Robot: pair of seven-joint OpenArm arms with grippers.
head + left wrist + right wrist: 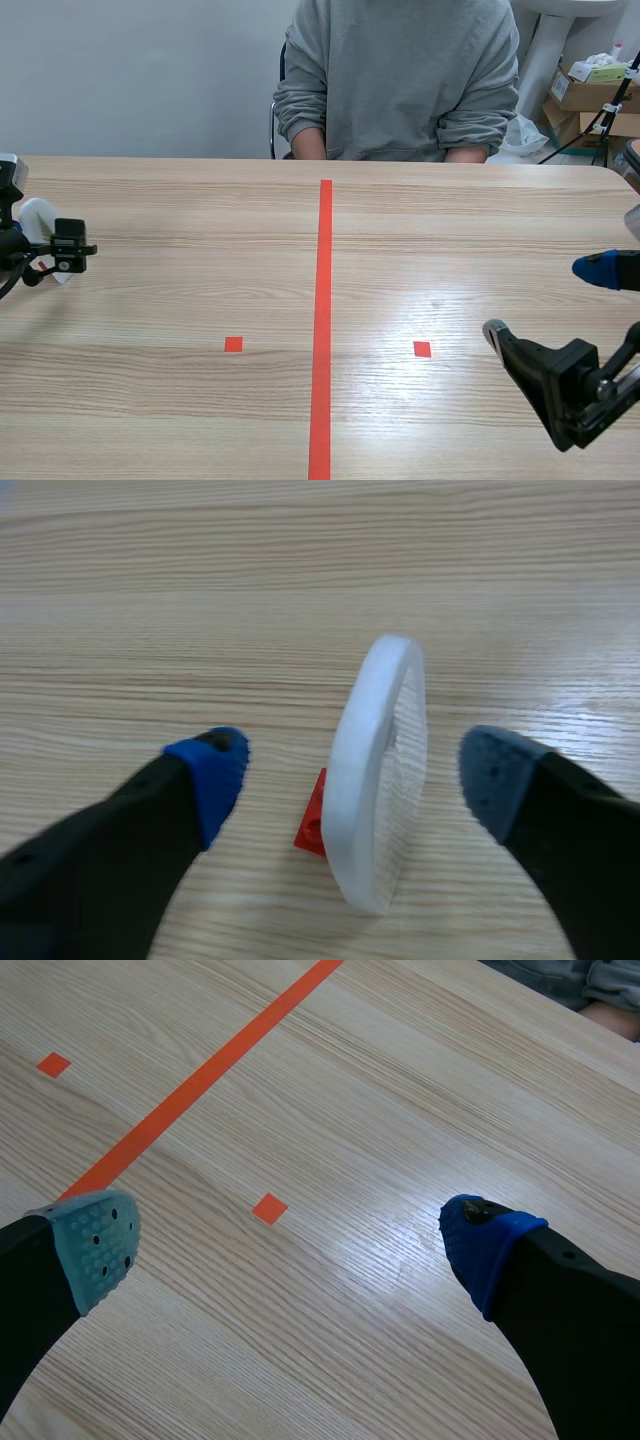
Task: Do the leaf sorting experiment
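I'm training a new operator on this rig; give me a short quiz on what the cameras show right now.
1. True or false: the fingers of the right gripper are shut on a leaf.
2. What stands on edge between the open fingers of the left gripper? A) a white plate B) a green cup C) a blue box
3. Fill in: the table bears ___ small orange-red squares.
Key: 1 false; 2 A; 3 two.
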